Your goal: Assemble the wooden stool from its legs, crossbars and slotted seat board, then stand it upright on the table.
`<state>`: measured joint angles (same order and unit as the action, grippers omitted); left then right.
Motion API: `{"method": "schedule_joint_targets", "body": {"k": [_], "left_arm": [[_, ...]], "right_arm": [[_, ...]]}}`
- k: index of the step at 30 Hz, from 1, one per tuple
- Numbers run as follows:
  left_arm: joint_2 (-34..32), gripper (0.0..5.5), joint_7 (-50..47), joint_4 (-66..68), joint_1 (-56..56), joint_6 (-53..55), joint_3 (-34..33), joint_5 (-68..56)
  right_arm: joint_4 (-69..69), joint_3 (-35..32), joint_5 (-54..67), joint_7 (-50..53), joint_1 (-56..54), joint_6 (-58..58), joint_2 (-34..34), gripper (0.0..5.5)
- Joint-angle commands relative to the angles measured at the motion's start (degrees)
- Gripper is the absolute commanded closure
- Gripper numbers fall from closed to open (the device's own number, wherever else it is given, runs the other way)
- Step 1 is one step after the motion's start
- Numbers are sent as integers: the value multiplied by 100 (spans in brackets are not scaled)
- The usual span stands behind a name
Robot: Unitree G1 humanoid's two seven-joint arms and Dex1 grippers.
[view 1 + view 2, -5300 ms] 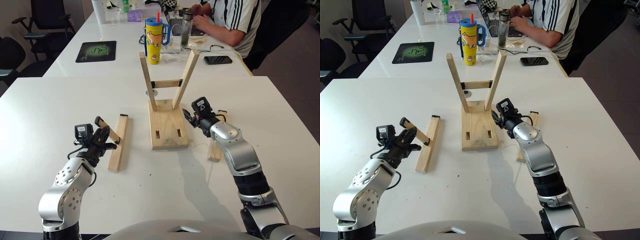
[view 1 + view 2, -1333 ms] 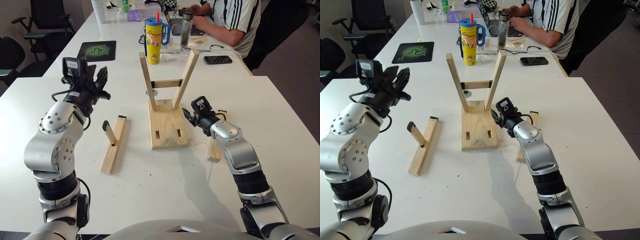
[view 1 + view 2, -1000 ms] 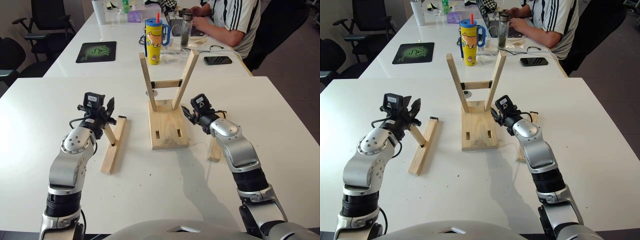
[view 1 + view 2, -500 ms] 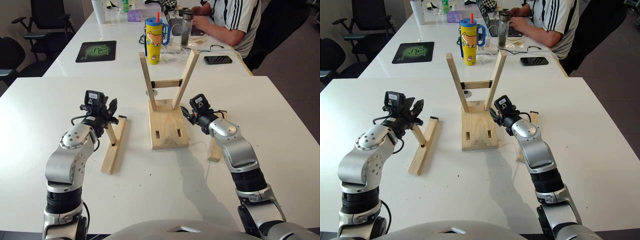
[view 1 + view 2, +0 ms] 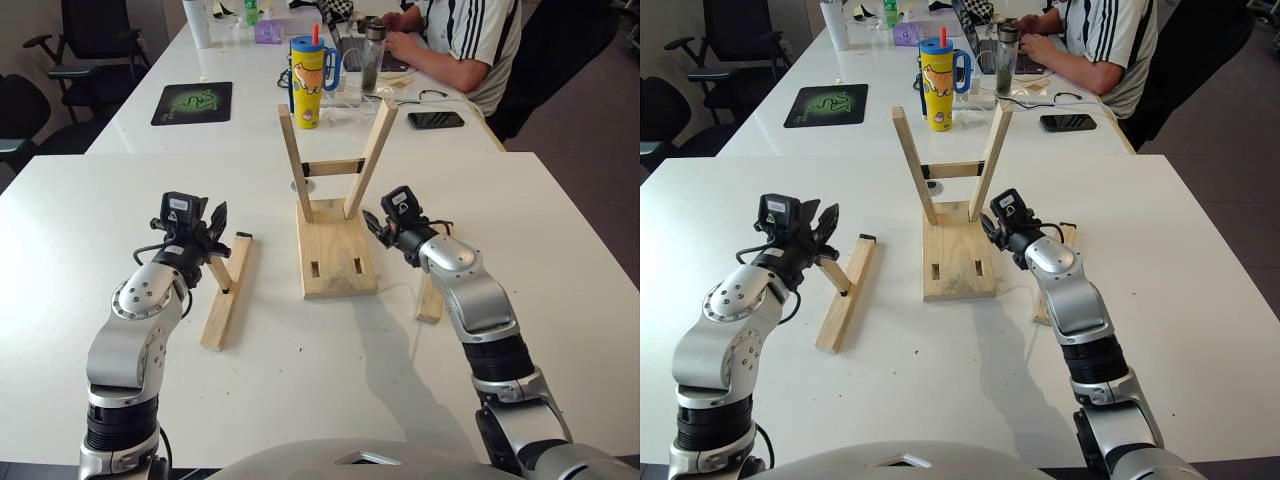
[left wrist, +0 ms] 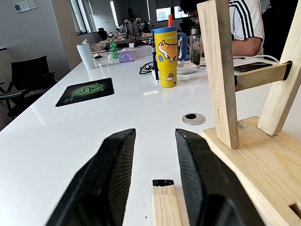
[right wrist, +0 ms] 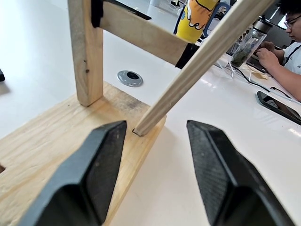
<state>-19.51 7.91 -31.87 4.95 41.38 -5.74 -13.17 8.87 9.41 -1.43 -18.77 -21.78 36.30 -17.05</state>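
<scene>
Spread jaws on the left gripper (image 6: pixel 153 139) hold nothing and hover well above the table. A black-tipped wooden end (image 6: pixel 164 202) lies in line with the gap, and it belongs to the left loose leg. This gripper sits just beside the loose leg (image 5: pixel 228 290), which lies flat with a short stub (image 5: pixel 216 268) rising from it. At centre, the seat board (image 5: pixel 335 255) lies flat. Two standing legs (image 5: pixel 296 165) occupy its far slots, tied by a crossbar (image 5: pixel 334 167), and the near slots (image 5: pixel 315 269) are empty. On the right gripper (image 7: pixel 155 126), the jaws are likewise spread, bracketing the foot of the right-hand standing leg without touching it. A second loose leg (image 5: pixel 431 298) lies beside the right forearm, partly hidden. Assembly appears half complete, and the step in hand is probably pickup of the left loose leg. The next move likely calls for closing on that piece, lifting it and aligning its end with a near slot while the right gripper steadies the frame. No writing is legible: the label (image 5: pixel 178 204) on the left wrist is too small to read, the mat (image 5: pixel 192 102) bears a green emblem, and the cup (image 5: pixel 309 82) carries a cartoon cat.
</scene>
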Motion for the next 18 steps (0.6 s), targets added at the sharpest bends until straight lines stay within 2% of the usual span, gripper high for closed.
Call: {"method": "schedule_joint_targets", "body": {"k": [1, 7, 14, 18], "left_arm": [[9, 395, -19, 213, -235, 275, 41, 86], [30, 395, -78, 56, 266, 255, -267, -48], [230, 395, -159, -255, 1443, 614, -1392, -1209], [96, 395, -266, 223, 1657, 869, -2154, -1693]], "right_arm": [[-30, -51, -6, -45, -119, -23, -42, 314], [-39, -44, -8, -47, -126, -28, -42, 314], [-14, -22, -17, -28, -77, -17, -23, 314], [25, -40, -16, -4, -39, 5, -16, 314]]}}
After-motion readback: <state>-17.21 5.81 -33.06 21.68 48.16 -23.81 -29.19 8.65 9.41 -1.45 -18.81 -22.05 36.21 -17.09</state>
